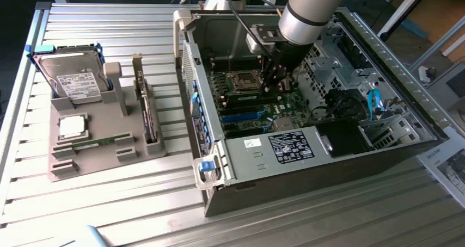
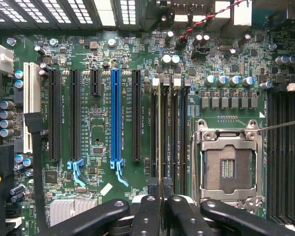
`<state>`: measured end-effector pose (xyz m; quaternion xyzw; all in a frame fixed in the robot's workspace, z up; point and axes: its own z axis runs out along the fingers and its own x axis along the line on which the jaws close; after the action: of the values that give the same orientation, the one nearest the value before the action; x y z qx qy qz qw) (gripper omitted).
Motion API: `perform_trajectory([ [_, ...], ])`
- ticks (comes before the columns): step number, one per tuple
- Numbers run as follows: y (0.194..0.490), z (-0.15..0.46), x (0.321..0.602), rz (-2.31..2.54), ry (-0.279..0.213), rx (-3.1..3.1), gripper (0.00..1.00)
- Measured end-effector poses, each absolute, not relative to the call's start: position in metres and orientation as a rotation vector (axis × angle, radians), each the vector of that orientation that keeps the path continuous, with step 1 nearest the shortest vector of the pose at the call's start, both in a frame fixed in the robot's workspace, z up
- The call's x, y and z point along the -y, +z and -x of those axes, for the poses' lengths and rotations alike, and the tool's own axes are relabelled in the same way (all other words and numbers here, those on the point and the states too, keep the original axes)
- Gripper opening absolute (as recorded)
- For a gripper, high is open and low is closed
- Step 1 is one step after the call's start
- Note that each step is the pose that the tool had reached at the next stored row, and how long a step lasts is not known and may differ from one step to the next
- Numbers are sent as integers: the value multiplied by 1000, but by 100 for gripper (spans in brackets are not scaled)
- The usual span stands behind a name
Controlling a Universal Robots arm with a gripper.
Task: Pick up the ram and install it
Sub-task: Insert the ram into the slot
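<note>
Slim green circuit-board ram stick (image 2: 160, 137): pinched edge-on in the jaws of the black gripper (image 2: 162, 209), over dark memory slots beside the silver processor socket (image 2: 228, 162), inside the open computer case (image 1: 378, 45).

Workshop: opened PC case (image 1: 305, 184), slatted bench (image 1: 130, 203)
</note>
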<state>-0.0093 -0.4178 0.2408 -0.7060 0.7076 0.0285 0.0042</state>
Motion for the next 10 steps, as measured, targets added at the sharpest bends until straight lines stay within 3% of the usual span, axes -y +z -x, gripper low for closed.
perform_trajectory([
  [10, 241, 7, 418, 2212, 89, -2217, 12],
])
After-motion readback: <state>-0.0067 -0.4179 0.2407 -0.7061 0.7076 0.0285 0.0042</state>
